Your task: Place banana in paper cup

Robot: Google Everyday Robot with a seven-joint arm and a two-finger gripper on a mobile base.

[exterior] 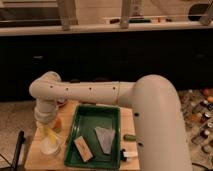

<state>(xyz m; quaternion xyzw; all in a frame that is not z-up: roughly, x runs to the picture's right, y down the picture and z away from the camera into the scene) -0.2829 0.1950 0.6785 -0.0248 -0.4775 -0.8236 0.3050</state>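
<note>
My gripper hangs over left end of worktop, directly above paper cup. Open or closed: cannot tell. Banana is pale-yellow streak at gripper tip, just over cup rim; contact with cup unclear. Orange fruit just beside, to right. Green tray next along, holding tan block and grey wedge. My arm crosses above tray's far edge. Dark cabinet fronts behind.

Pretty dim overall, with warm yellowish light from above. The white arm catches most of it, and the dark cabinets stay murky. The gripper hangs low left over the paper cup, softly shaded.
</note>
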